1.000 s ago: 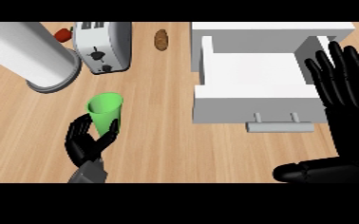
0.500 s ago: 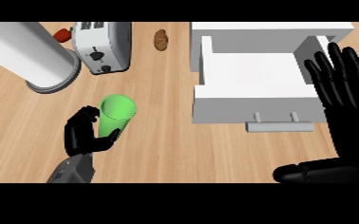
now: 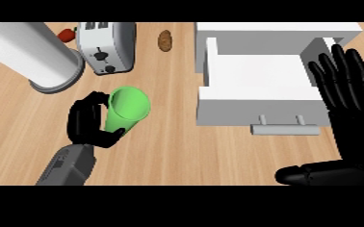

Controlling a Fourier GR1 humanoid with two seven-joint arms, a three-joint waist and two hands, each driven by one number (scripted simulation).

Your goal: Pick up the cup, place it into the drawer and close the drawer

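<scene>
Holding the cup [image 3: 126, 109] in curled fingers, the left robot hand [image 3: 89, 123] should first lift it up and away, toward about 1 o'clock, to get it above the open drawer [image 3: 257, 79].

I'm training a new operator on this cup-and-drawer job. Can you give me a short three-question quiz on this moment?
1. True or false: the drawer stands open.
2. Which hand holds the green cup? A) left hand B) right hand C) neither
3. Fill in: beside the toaster, at the view's left edge, stands a large white ____.

Key: 1 true. 2 A; its fingers curl round the cup, while the right hand rests open by the drawer. 3 cylinder.
</scene>
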